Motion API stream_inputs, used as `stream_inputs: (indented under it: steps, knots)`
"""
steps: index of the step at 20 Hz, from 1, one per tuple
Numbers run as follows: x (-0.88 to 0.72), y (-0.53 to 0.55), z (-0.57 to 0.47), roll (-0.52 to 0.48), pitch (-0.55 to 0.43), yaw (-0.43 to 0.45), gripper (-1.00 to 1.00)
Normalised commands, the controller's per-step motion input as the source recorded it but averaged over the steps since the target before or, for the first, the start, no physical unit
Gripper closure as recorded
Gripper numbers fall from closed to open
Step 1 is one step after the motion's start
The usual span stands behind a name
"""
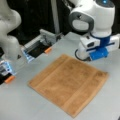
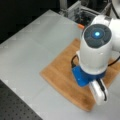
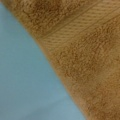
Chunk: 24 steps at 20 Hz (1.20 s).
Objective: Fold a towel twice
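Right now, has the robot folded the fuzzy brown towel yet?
Not yet. The tan-orange terry cloth towel lies spread flat in a single layer on the grey table, with no fold showing in both front views. The arm's blue-and-white wrist hangs over the towel's edge; its pincer is visible. Both folds remain.

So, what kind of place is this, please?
Probably a robotics lab bench: a plain grey table, a perforated black board beside it, and a white robot arm above a flat, unfolded towel.
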Motion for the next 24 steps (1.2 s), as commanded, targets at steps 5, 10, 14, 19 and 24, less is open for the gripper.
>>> stream_inputs:
  steps: [5,10,14,19,24]
  knots:
    - [0.55,0.27,0.01,-0.294,0.075,-0.041,-1.0]
    - [0.57,0.27,0.04,-0.267,0.122,-0.019,-1.0]
    - [0.47,0.22,0.04,-0.302,0.131,-0.08,-1.0]
    - [0.38,0.2,-0.02,-0.353,0.136,-0.112,-1.0]
    - [0.31,0.17,0.01,-0.399,0.15,-0.092,-1.0]
